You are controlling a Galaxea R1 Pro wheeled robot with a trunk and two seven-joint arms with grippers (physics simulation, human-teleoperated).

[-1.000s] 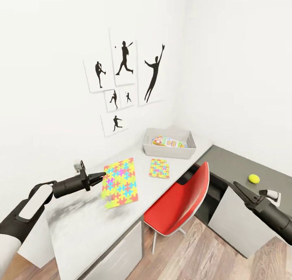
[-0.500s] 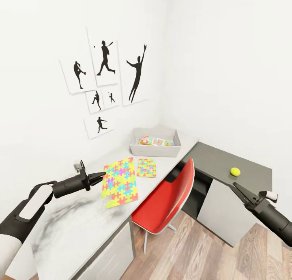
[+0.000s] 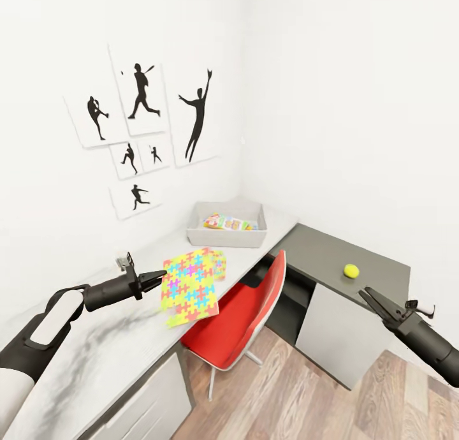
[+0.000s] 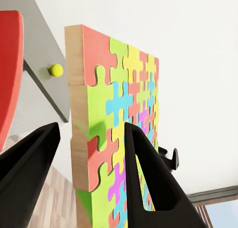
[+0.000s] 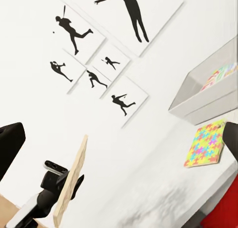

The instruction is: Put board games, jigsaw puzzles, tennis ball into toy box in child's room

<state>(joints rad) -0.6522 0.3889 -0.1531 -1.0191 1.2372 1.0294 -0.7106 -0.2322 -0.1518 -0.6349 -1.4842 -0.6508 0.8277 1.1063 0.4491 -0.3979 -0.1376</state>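
The left gripper (image 3: 159, 277) is clamped on one edge of a flat jigsaw puzzle box covered in yellow, green, pink and blue interlocking pieces (image 3: 189, 286), which hangs lifted above the long pale grey table (image 3: 95, 357) with its long axis running across the fingers. The shallow pale grey toy box with sloping sides (image 3: 226, 223) lies further along the table, well apart from the held puzzle, near the corner under the black baseball-player silhouette pictures (image 3: 141, 92); so the left arm is plainly the nearer one, and the carry goes forward and a little right. Inside the tub lies a flat printed box in mixed colours (image 3: 229, 222), likely one of the board games, though the print is too small to read. A second, smaller jigsaw puzzle box (image 5: 206, 144) lies flat on the table between the held one and the tub. The right gripper (image 3: 368, 298) hangs with its jaws apart and empty, near the dark grey side desk (image 3: 331, 261), where the small yellow-green tennis ball (image 3: 350, 271) rests. A red chair (image 3: 242, 319) stands tucked at the table's edge.
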